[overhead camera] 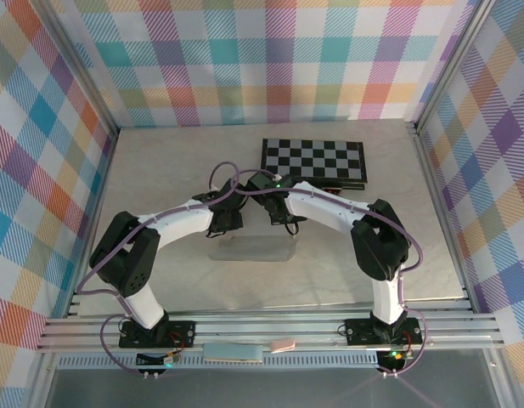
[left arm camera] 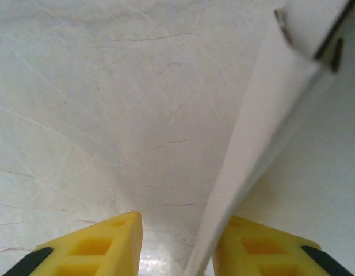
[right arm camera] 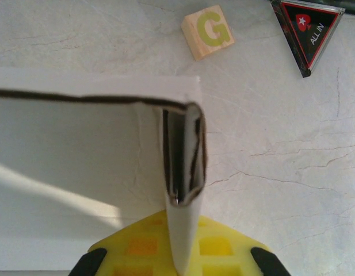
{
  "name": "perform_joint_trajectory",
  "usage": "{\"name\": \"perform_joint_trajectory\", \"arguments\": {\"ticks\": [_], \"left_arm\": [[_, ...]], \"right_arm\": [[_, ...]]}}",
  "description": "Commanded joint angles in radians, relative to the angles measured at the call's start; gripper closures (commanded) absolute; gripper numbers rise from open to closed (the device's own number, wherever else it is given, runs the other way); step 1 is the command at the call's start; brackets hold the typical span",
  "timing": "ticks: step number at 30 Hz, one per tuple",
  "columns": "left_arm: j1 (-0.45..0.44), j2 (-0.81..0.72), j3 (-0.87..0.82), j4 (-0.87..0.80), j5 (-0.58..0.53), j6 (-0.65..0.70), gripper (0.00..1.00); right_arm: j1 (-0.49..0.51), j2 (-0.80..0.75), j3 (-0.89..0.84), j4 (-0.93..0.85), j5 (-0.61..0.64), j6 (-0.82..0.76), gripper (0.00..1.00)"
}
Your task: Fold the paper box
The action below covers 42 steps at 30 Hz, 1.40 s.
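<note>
Pulling hard with your right tool [right arm camera: 180,244], which pinches a folded flap of the paper box [overhead camera: 249,248] in the middle of the worktop [overhead camera: 160,170], may tear or drag it, because your left tool [left arm camera: 177,253] stands wide around another flap without gripping.

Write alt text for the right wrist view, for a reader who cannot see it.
A white paper box, partly folded, sits on a pale marbled table with one upright flap pinched in the yellow right claw. Beyond it lie a wooden G block and a black-and-red triangular "ALL IN" marker.
</note>
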Motion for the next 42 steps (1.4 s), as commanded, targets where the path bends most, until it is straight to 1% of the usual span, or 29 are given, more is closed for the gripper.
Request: {"name": "perform_joint_trajectory", "arguments": {"ticks": [1,3,5,8,13,16,19,21,23,25,28,31,35,38,42], "left_arm": [[-0.002,-0.103,0.083,-0.066,-0.031,-0.008,0.59],[0.003,-0.148,0.107,-0.079,-0.029,-0.025,0.53],[0.014,-0.185,0.116,-0.086,-0.011,-0.042,0.51],[0.041,-0.219,0.141,-0.129,0.023,-0.078,0.50],[0.081,-0.293,0.184,-0.192,0.029,-0.133,0.52],[0.104,-0.332,0.229,-0.239,0.020,-0.141,0.53],[0.141,-0.328,0.298,-0.313,0.075,-0.119,0.53],[0.152,-0.310,0.351,-0.367,0.111,-0.074,0.55],[0.156,-0.291,0.373,-0.368,0.192,0.009,0.55],[0.164,-0.242,0.382,-0.371,0.297,0.099,0.55],[0.171,-0.152,0.396,-0.391,0.382,0.243,0.53],[0.197,-0.060,0.408,-0.371,0.426,0.345,0.52],[0.225,0.046,0.418,-0.310,0.432,0.434,0.52],[0.229,0.108,0.424,-0.274,0.458,0.461,0.52],[0.229,0.153,0.417,-0.225,0.492,0.466,0.52]], "right_arm": [[-0.011,0.009,0.009,-0.037,0.012,0.022,1.00],[-0.015,0.004,0.004,-0.034,0.008,0.027,1.00],[-0.021,-0.001,-0.003,-0.026,-0.005,0.033,1.00],[-0.031,-0.009,-0.013,-0.020,-0.024,0.048,1.00],[-0.046,-0.016,-0.011,-0.019,-0.056,0.081,1.00],[-0.066,-0.017,-0.009,-0.030,-0.094,0.132,1.00],[-0.084,-0.018,0.000,-0.046,-0.137,0.199,1.00],[-0.089,-0.015,0.014,-0.054,-0.164,0.239,1.00],[-0.090,-0.009,0.026,-0.049,-0.186,0.254,1.00],[-0.090,0.002,0.040,-0.046,-0.200,0.249,1.00],[-0.089,0.008,0.041,-0.038,-0.210,0.223,1.00],[-0.091,-0.009,0.011,-0.024,-0.221,0.195,1.00],[-0.096,-0.049,-0.050,0.024,-0.241,0.166,1.00],[-0.101,-0.049,-0.054,0.023,-0.258,0.154,1.00],[-0.102,-0.046,-0.053,0.023,-0.270,0.144,1.00]]}}
